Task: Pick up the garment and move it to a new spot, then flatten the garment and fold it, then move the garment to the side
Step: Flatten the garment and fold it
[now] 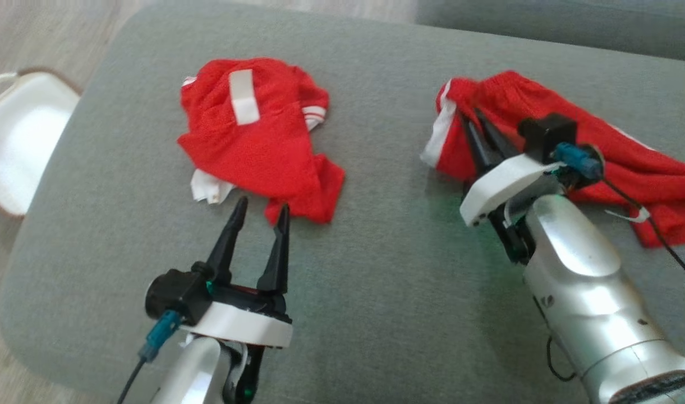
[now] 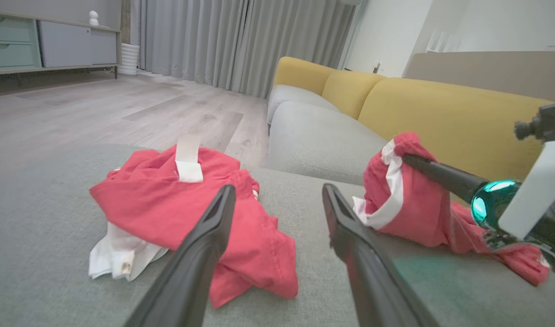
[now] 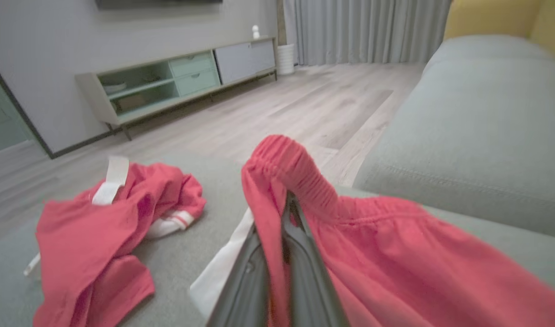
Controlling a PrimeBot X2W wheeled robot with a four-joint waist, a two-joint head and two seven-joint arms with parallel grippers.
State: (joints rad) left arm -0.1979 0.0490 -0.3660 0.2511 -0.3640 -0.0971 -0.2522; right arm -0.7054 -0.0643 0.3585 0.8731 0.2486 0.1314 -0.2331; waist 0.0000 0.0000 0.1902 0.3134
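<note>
The fingers of your right gripper (image 1: 472, 119) are pinched tight on the elastic waistband of the red shorts (image 1: 510, 92), crumpled at the right of the grey cushion (image 1: 387, 264); lift slowly so the trailing legs come clear. Your left gripper (image 1: 262, 205) stands wide and empty at the near edge of the red shirt (image 1: 252, 146); keep it off that.

The ottoman (image 1: 387, 269) is matt grey woven cloth. The red shorts (image 1: 651, 168) at two o'clock and red shirt (image 1: 263, 151) at ten o'clock are soft matt knit, white-trimmed. The right claw (image 1: 471, 116) is matt black plastic, its forearm (image 1: 589, 280) glossy silver.
</note>
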